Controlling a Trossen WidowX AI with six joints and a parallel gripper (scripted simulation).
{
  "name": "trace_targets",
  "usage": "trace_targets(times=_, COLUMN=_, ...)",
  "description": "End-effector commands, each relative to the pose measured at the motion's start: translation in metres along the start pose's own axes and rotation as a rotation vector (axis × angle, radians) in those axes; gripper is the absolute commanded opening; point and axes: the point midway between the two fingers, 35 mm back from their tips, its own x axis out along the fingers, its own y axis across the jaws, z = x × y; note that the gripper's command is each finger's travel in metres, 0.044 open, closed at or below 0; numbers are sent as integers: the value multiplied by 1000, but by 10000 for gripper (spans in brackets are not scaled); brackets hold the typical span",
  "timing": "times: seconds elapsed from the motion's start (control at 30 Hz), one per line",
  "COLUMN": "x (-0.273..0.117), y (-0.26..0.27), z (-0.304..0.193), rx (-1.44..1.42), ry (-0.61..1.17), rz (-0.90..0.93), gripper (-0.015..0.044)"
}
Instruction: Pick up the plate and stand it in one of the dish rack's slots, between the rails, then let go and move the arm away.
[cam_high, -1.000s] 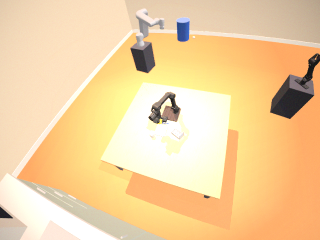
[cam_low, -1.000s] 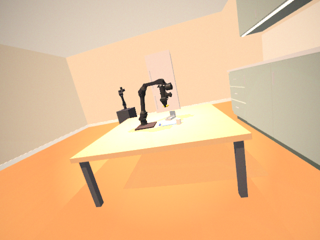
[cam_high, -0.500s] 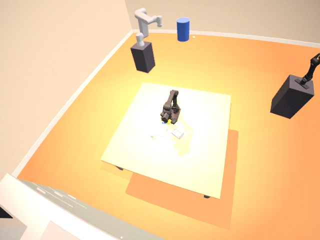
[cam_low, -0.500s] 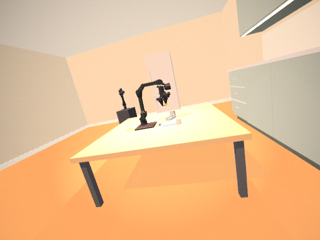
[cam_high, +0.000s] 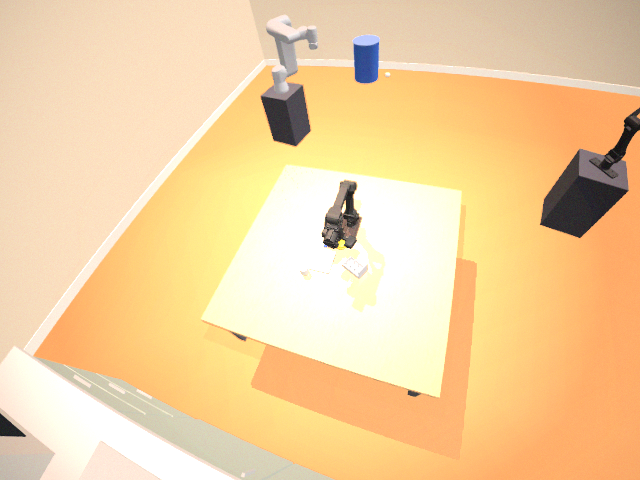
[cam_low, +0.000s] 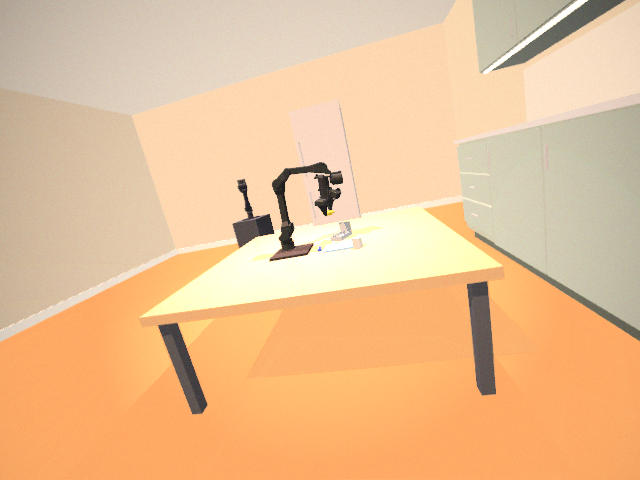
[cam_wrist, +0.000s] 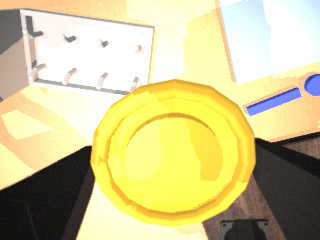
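The yellow plate (cam_high: 341, 244) (cam_low: 330, 212) (cam_wrist: 172, 155) is held across its rim, well above the table. In the wrist view it shows face-on. My gripper (cam_low: 326, 210) (cam_wrist: 172, 150) is shut on the plate, one finger at each side of the rim. The white dish rack (cam_high: 355, 266) (cam_low: 341, 236) (cam_wrist: 120, 60) stands on the table, lower than the plate. The wrist view shows two rows of short pegs on it and a grey raised part at its left end. The plate's edge hides a bit of the rack's near corner there.
A pale flat mat (cam_high: 323, 262) (cam_low: 338, 247) (cam_wrist: 250, 45) lies beside the rack, with a small cup (cam_high: 303, 270) (cam_low: 357, 242) near its far side. A blue bar (cam_wrist: 274, 101) and a blue disc (cam_wrist: 315, 85) lie near the mat. The arm's brown base board (cam_low: 292, 252) is close by.
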Motion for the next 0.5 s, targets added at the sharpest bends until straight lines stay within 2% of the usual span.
trace_targets(times=0.0, x=10, y=0, z=-1, rx=-84, ry=47, rz=49, gripper=0)
trace_targets(times=0.47, x=39, y=2, z=-7, rx=-381, ry=145, rz=266, gripper=0)
